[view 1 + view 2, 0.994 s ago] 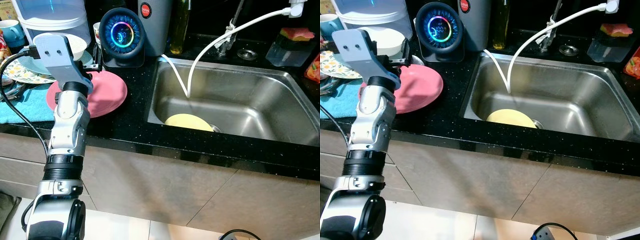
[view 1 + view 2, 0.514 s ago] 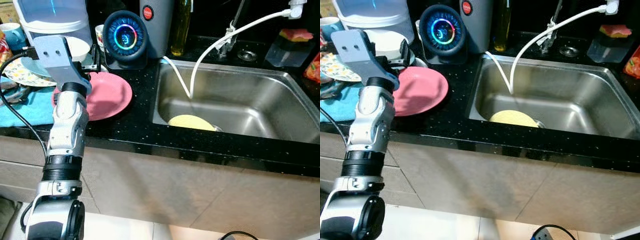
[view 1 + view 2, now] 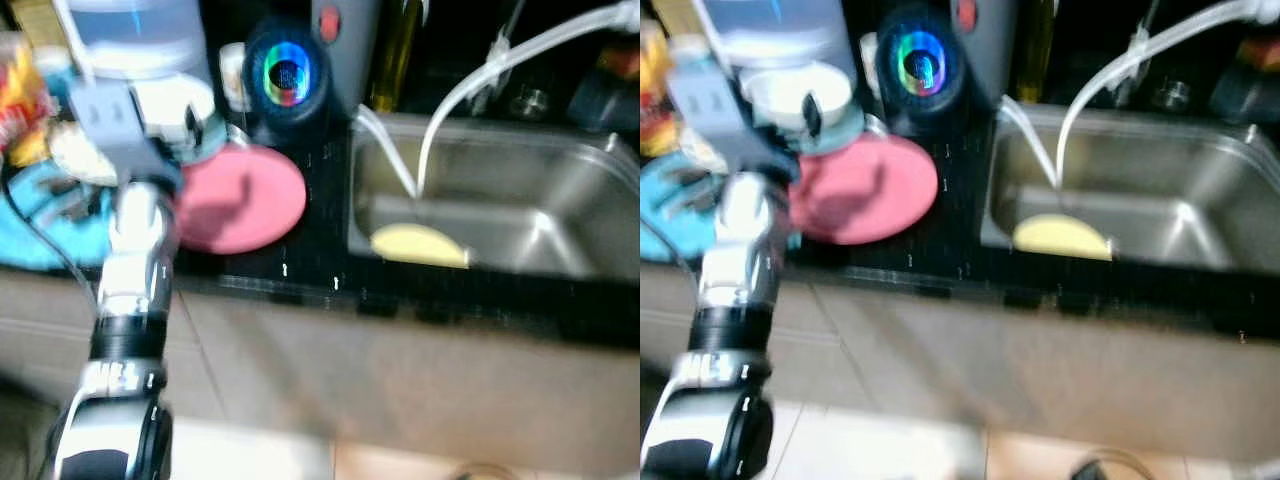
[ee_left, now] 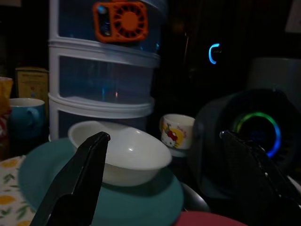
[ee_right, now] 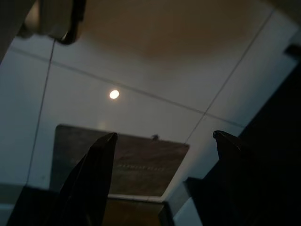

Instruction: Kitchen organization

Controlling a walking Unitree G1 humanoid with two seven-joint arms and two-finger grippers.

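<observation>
My left gripper (image 4: 164,137) is open and empty above the black counter, level with a white bowl (image 4: 120,153) that sits on a teal plate (image 4: 141,202). One black finger (image 3: 812,112) shows beside the bowl in the blurred head views. A pink plate (image 3: 240,195) lies on the counter just below and right of that wrist. In the steel sink (image 3: 560,190) lies a yellow plate (image 3: 418,245). My right gripper (image 5: 164,136) hangs open and empty over pale floor tiles.
A round fan with a glowing ring (image 3: 287,75) stands behind the pink plate, next to a cartoon cup (image 4: 176,132). White stacked drawers (image 4: 103,70) and a blue mug (image 4: 23,122) stand at the back left. A white hose (image 3: 470,80) hangs into the sink. A blue towel (image 3: 50,215) lies left.
The head camera has swung, shifting the whole scene to the right and blurring it. My left arm keeps its place by the dishes and the pink plate.
</observation>
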